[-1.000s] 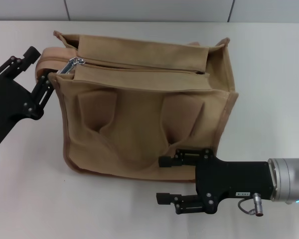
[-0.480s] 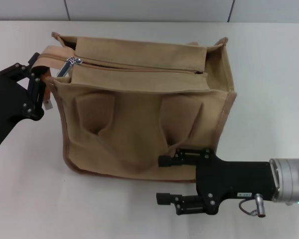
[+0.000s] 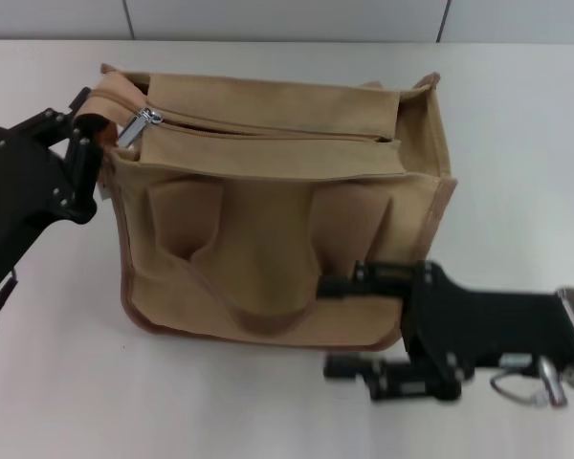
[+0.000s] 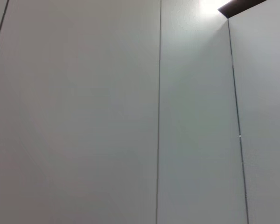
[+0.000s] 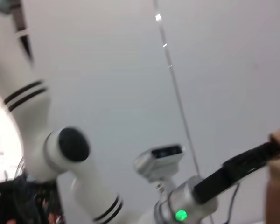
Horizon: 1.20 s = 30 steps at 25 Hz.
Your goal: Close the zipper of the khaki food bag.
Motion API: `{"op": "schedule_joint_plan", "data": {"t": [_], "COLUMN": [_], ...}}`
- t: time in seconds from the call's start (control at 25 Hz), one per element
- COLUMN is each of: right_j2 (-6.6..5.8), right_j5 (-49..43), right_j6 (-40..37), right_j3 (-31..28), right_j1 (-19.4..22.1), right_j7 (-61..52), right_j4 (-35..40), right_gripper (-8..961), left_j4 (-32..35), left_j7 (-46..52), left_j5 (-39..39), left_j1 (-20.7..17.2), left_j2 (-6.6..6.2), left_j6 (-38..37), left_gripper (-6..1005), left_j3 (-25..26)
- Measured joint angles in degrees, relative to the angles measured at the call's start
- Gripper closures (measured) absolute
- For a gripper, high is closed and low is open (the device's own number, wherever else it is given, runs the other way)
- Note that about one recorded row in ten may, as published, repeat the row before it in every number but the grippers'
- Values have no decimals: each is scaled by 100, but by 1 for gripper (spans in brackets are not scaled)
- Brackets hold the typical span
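Left hand [image 3: 84, 143] has crept up to khaki food bag [image 3: 277, 210] upper-left corner, fingers pinching the fabric end there; right hand [image 3: 349, 325] slid right, open, lower frame. Zipper [image 3: 268, 129] runs left-right, slider at left end, bag mid-bench [image 3: 517, 143]

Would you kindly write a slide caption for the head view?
Left gripper at the khaki food bag's end by the zipper slider; right gripper, open, at its front corner.

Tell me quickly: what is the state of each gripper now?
Left gripper: closed on the khaki food bag, by its end.
Right gripper: open, holding nothing.
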<state>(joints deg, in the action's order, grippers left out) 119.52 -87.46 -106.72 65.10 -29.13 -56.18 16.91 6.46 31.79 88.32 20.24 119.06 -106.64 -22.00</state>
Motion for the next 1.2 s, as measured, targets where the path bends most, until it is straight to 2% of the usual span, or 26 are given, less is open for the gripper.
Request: {"op": "schedule_joint_plan", "data": {"t": [0.08, 0.12, 0.24, 0.36, 0.72, 0.96, 1.12, 1.2], "right_j2": [10, 25, 39, 45, 45, 45, 36, 36], "right_j5": [0, 22, 137, 477, 567, 559, 573, 574], "right_j6": [119, 213, 281, 756, 1328, 1392, 1418, 1436], "right_j3": [-251, -498, -613, -638, -617, -513, -4, 29], "right_j1": [-186, -427, -656, -1169, -1897, -2101, -2039, -2040], "right_j7": [-497, -995, -1384, -2109, -2548, -2804, -3367, -3416], "right_j4": [-3, -60, -189, -468, -698, -709, -282, -247], "right_gripper": [218, 219, 219, 219, 219, 219, 219, 219], "left_j4": [10, 60, 118, 150, 152, 156, 168, 169], "left_j7": [217, 415, 583, 666, 672, 672, 668, 660], "left_j5": [6, 14, 16, 18, -17, -19, -23, -24], "left_j1": [89, 152, 199, 223, 257, 318, 353, 364], "left_j2": [4, 6, 4, 3, 4, 3, 3, 3], "left_j6": [-33, -54, -70, -100, -327, -317, -318, -320], "left_gripper": [982, 982, 982, 982, 981, 981, 981, 981], "left_j3": [-118, -281, -433, -502, -477, -470, -458, -465]}}
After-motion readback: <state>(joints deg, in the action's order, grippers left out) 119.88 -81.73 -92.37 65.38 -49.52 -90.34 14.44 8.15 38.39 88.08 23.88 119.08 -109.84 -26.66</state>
